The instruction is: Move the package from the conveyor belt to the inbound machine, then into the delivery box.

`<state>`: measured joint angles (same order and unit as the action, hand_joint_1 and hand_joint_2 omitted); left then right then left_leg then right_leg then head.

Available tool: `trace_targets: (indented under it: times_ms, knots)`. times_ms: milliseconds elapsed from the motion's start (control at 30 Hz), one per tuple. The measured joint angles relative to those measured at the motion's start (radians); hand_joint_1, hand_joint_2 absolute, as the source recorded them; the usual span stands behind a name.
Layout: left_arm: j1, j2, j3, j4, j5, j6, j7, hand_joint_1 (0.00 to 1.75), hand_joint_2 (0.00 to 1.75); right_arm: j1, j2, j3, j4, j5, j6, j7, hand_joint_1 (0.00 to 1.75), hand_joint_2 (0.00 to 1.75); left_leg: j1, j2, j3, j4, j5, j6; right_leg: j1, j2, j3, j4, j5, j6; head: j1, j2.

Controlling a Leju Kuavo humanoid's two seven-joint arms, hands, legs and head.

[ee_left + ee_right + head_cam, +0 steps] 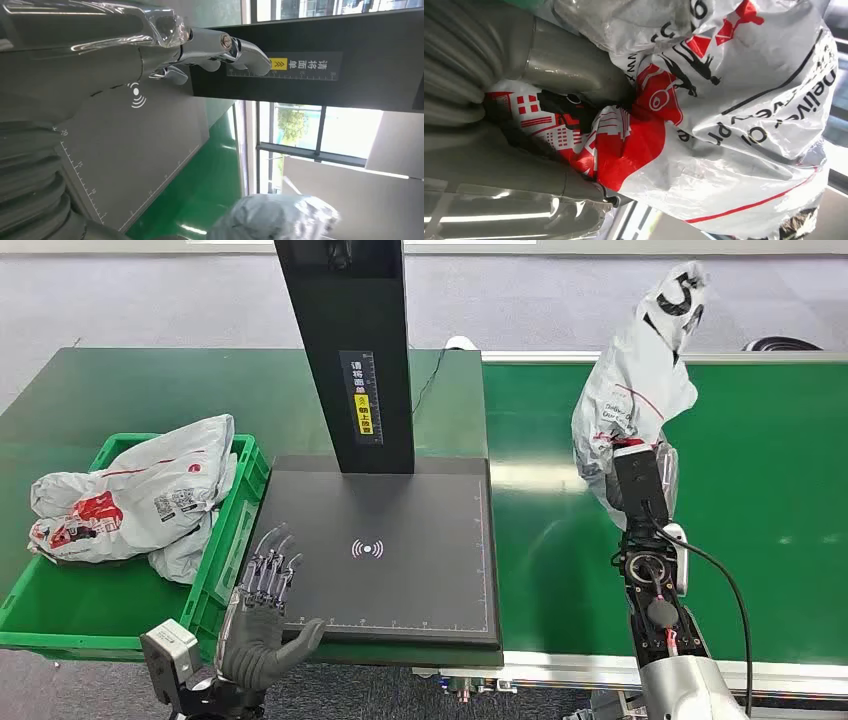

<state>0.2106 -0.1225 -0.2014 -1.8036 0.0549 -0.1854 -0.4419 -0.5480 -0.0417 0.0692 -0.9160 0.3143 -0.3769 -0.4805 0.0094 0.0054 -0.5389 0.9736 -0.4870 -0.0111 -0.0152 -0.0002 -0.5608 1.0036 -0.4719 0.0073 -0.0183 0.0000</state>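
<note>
My right hand (632,462) grips a white and red plastic package (632,390) and holds it up above the green conveyor belt (760,500), to the right of the inbound machine. In the right wrist view the package (724,115) bulges out between the thumb (574,75) and the fingers. The inbound machine's black scanning plate (385,550) lies bare under its black post (350,350). My left hand (265,615) hovers open at the plate's near left corner, fingers (220,47) stretched out. The green delivery box (225,540) stands left of the plate.
The box holds white and red packages (130,500), piled toward its far end. A green table (150,400) runs behind the box and the machine. A white rail (800,675) edges the belt's near side. A dark round object (780,343) sits beyond the belt's far edge.
</note>
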Motion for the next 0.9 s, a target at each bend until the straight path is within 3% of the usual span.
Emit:
trace_targets:
  times_ms: [233, 567, 767, 900]
  knots:
    - [-0.004, 0.001, 0.001, 0.000, 0.002, -0.002, -0.002, 0.00, 1.75, 0.014, 0.048, 0.066, -0.091, -0.031, 0.132, -0.003, 1.75, 1.75, 0.000, 0.001, 0.000, 0.000, 0.000, 0.000, 0.000, 0.000, 0.000, 0.000, 0.000, 0.000, 0.000, 0.000]
    - [-0.002, 0.014, 0.013, 0.000, -0.002, -0.011, -0.020, 0.00, 1.75, 0.118, 0.074, 0.373, -0.183, -0.185, 0.481, 0.067, 1.75, 1.75, 0.000, 0.000, -0.001, 0.000, 0.000, 0.000, 0.000, 0.000, -0.001, 0.000, -0.001, 0.000, 0.000, 0.000]
    - [0.012, 0.018, 0.048, -0.024, -0.013, 0.009, -0.035, 0.00, 1.75, 0.172, 0.069, 0.534, -0.204, -0.254, 0.636, 0.115, 1.75, 1.75, 0.000, 0.000, -0.001, 0.000, 0.000, 0.000, 0.000, 0.000, -0.001, 0.000, -0.001, 0.000, 0.000, 0.000]
    - [0.025, 0.019, 0.066, -0.043, -0.019, 0.019, -0.040, 0.00, 1.75, 0.176, 0.063, 0.603, -0.205, -0.264, 0.672, 0.122, 1.75, 1.75, 0.000, 0.000, -0.001, 0.000, 0.000, 0.000, 0.000, 0.000, -0.001, 0.000, -0.001, 0.000, 0.000, 0.000]
